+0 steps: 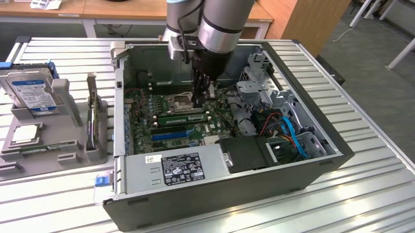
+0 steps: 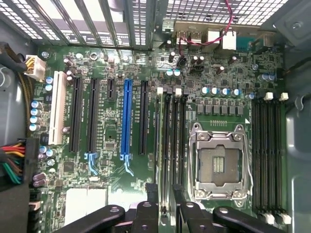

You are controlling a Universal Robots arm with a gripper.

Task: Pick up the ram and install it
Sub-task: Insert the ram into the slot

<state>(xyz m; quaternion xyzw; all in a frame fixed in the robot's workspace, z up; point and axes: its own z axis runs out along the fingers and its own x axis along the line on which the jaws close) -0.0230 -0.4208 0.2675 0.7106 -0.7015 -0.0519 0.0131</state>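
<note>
The hand (image 1: 206, 93) is held wide inside the opened computer case (image 1: 311, 160), which is set on the bench (image 1: 370, 194). The ram (image 1: 184, 118) is seen standing on edge in a memory slot directly beneath the hand, with one finger (image 2: 151, 194) at each side. Contact cannot be told. The processor socket (image 2: 218, 162) is found just beside the hand.

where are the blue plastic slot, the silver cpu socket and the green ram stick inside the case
Long blue plastic expansion slot (image 2: 127, 119), wrist view, middle of its length.
Square silver processor socket (image 2: 219, 165), wrist view, centre of its contact field.
Long green ram stick (image 1: 184, 118), exterior view, middle of its green face.
</note>
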